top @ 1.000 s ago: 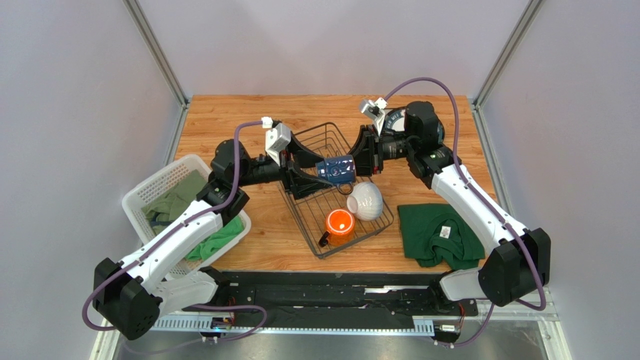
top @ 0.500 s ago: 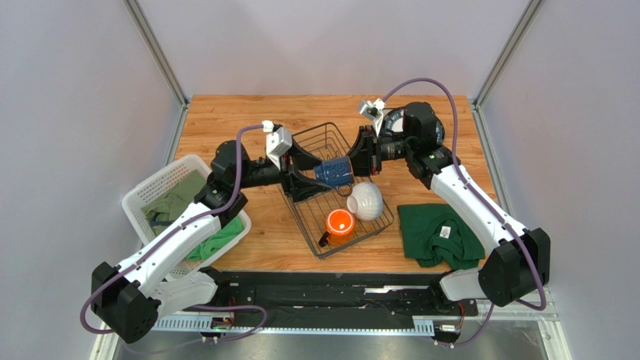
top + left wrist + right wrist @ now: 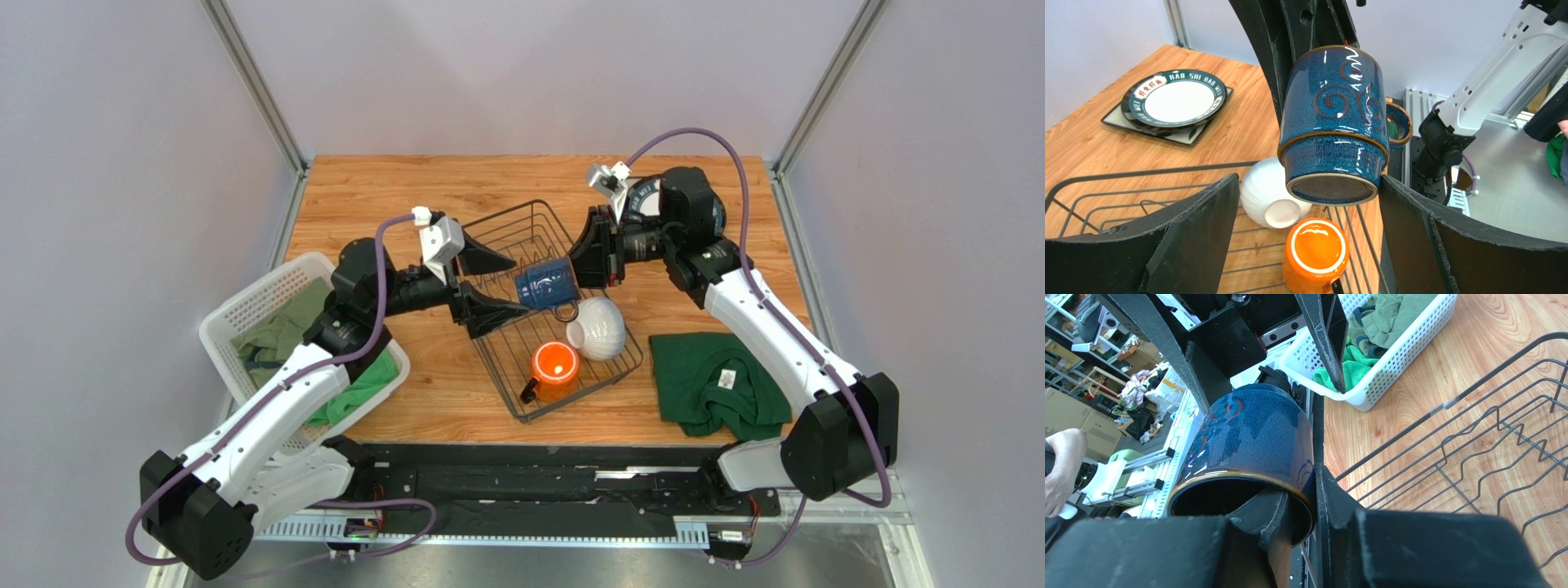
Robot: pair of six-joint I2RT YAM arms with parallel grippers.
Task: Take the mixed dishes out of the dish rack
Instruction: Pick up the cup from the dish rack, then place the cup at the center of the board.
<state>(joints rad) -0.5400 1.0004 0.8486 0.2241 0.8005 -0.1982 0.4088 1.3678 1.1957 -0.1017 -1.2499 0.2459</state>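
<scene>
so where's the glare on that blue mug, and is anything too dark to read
Left wrist view: white highlights streak the glazed dark blue mug and the orange mug. Right wrist view: the blue mug's mouth sits in deep shadow, and the near fingers are a dark mass. Top view: even light, no glare.

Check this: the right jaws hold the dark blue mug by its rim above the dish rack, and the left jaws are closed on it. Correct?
No: the left jaws are open, standing wide on either side of the dark blue mug, as the left wrist view shows. The right jaws do hold it by its rim above the dish rack.
</scene>
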